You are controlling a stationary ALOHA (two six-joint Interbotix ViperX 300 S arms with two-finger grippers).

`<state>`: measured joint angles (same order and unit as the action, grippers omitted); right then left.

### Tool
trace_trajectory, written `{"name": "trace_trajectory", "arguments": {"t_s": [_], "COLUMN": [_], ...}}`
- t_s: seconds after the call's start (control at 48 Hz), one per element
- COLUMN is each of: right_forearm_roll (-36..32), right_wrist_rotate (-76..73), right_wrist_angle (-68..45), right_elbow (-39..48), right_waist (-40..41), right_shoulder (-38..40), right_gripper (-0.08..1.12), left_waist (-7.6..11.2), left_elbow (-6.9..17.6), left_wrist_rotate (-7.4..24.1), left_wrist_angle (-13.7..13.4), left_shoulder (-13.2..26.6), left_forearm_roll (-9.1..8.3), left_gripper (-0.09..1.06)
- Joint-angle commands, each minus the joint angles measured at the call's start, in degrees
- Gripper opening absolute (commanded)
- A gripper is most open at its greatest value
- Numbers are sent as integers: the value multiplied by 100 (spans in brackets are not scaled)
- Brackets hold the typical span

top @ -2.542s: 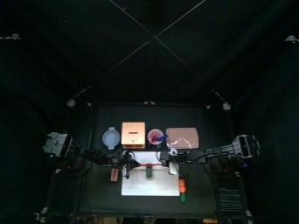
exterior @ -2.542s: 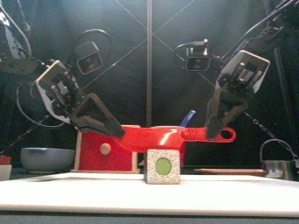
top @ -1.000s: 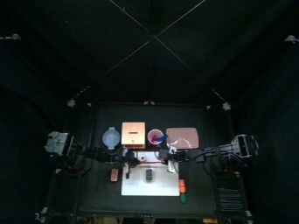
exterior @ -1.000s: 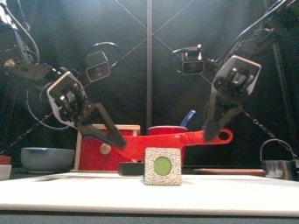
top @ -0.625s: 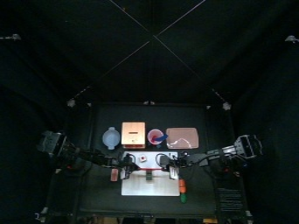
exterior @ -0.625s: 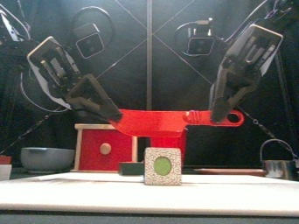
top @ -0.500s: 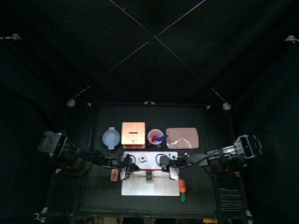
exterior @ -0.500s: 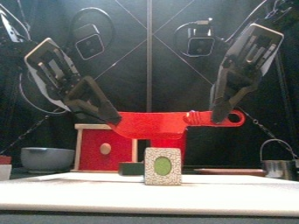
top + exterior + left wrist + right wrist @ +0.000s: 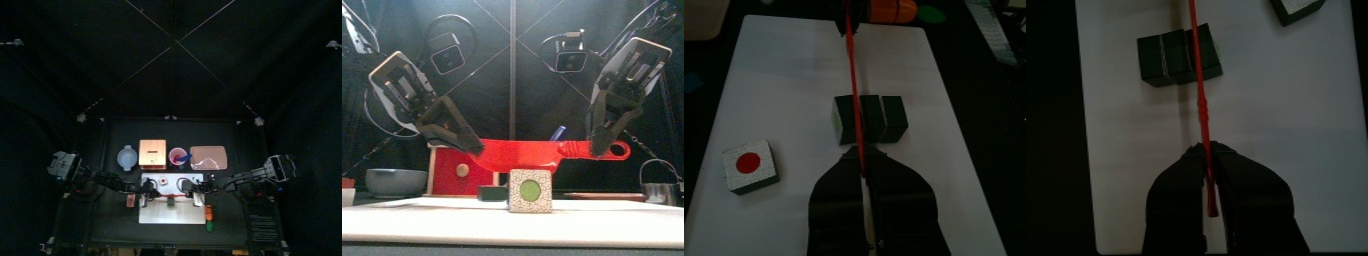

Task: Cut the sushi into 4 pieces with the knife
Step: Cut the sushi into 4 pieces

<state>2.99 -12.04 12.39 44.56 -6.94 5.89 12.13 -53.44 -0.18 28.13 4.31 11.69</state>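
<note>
Holding the knife (image 9: 543, 152) level, we have the left end effector (image 9: 472, 150) clamped on its blade tip and the right end effector (image 9: 603, 150) clamped on its handle, just above the sushi (image 9: 869, 112) on the board (image 9: 791, 80). The sushi seems light and stiff, its blocks made to part at seams, so we judge a grip at both knife ends suits a straight push into the seam below. One piece (image 9: 748, 165) lies apart, beside the sushi.

- red toy knife (image 9: 543, 152): level, edge down, just above the roll, in line with one of its seams.
- sushi roll (image 9: 871, 113): three dark green blocks joined, on the white cutting board (image 9: 778, 90).
- loose piece (image 9: 751, 165): lying flat nearby, red centre up.
</note>
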Motion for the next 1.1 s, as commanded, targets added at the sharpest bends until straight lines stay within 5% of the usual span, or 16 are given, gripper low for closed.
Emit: {"name": "trace_trajectory", "arguments": {"t_s": [0.021,0.229,0.583,0.917,1.104], "right_forearm_roll": [-18,-18,-53,-246,-325], "right_wrist_rotate": [0,0,0,9,9], "right_wrist_angle": [-79,-105,-114,-97,-53], "right_elbow": [-141,-176,-114,-70,-132], "right_waist": [18,26,158,536,606], "right_shoulder": [-44,-220,-765,-642,-483], "right_gripper": [12,12,12,12,12], "left_waist": [26,62,-18,-527,-773], "left_elbow": [158,149,220,185,167], "left_wrist_rotate": [9,0,35,70,70], "left_wrist_angle": [-26,-53,-132,-132,-158], "left_shoulder": [97,255,1107,1107,888], "left_forearm_roll": [9,97,246,220,18], "left_gripper": [20,20,19,19,19]}}
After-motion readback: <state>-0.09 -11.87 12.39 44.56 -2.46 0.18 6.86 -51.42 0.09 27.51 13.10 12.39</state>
